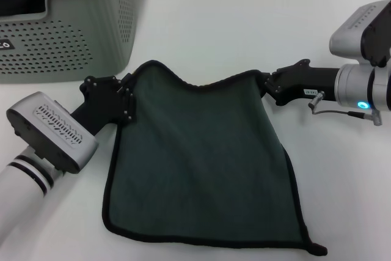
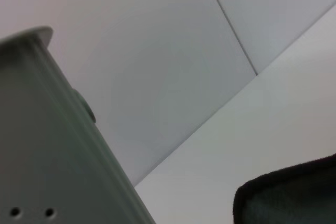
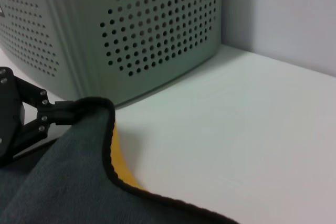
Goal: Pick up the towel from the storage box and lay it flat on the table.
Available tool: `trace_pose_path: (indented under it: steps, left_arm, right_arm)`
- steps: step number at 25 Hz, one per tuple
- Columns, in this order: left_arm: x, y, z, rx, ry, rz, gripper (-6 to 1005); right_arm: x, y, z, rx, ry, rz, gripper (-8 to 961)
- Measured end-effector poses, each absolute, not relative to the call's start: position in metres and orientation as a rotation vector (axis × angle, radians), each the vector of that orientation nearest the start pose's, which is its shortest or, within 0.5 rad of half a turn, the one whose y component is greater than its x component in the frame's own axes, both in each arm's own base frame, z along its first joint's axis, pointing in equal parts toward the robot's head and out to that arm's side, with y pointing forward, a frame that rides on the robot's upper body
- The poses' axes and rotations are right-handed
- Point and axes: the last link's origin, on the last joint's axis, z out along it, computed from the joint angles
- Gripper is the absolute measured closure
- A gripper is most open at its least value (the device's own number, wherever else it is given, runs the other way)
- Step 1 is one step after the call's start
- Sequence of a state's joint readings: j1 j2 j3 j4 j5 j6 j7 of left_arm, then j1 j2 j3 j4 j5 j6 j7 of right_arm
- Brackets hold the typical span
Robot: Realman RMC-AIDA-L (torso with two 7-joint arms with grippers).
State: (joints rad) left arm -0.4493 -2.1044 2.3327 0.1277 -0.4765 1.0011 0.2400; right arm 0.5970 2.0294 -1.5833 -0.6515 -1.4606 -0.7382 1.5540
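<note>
While the towel [image 1: 201, 163] lies spread green side up on the white worktop [image 1: 244, 22], just in front of the perforated storage box [image 1: 67, 35], its two far corners are not yet let go: the left gripper [image 1: 127, 93] is clenched on the corner nearest the box, and the right gripper [image 1: 269, 85] pinches the opposite far corner. Between them the far hem sags in a shallow curve, and the near edge already rests on the worktop.

The likely trouble from here is at release. If either gripper lifts or pulls back before its fingers part, the cloth would drag and bunch, or a corner could fold over and show the yellow underside, a strip of which already peeks out beneath the raised hem in the right wrist view [image 3: 122, 161]. The left gripper also sits close to the box wall, so a careless withdrawal could bump it.

The box is cut off at the frame edge and its inside reads only as dark. The left wrist view shows just the box wall [image 2: 47, 145] and a dark towel edge [image 2: 289, 195], not its own fingers.
</note>
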Motion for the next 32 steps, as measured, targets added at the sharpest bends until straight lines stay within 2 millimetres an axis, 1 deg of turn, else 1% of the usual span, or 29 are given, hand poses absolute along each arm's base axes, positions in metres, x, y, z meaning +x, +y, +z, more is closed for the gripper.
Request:
trace_pose_path:
  steps: [7,14,16,19,21,26,32]
  left_arm:
    - [-0.320,0.318,-0.077,-2.039,-0.015,-0.208,983]
    - [-0.314,0.320,-0.079,-2.034,-0.012,-0.222,978]
    - [-0.313,0.320,-0.080,-2.034,-0.016,-0.227,941]
    - [-0.311,0.319,-0.081,-2.030,-0.025,-0.241,885]
    - [-0.312,0.317,-0.081,-2.029,-0.030,-0.242,813]
    - [-0.318,0.310,-0.081,-2.024,-0.053,-0.242,629]
    - [-0.319,0.302,-0.081,-2.011,-0.084,-0.267,393]
  right_arm:
    - [0.226,0.392,-0.066,-2.517,0.622,0.356,892]
    - [0.230,0.394,-0.063,-2.474,0.658,0.368,891]
    - [0.231,0.396,-0.061,-2.447,0.689,0.393,891]
    - [0.232,0.394,-0.059,-2.427,0.699,0.413,763]
    - [0.232,0.393,-0.057,-2.424,0.689,0.419,677]
    - [0.233,0.384,-0.054,-2.445,0.674,0.444,572]
    - [0.230,0.372,-0.046,-2.508,0.684,0.531,446]
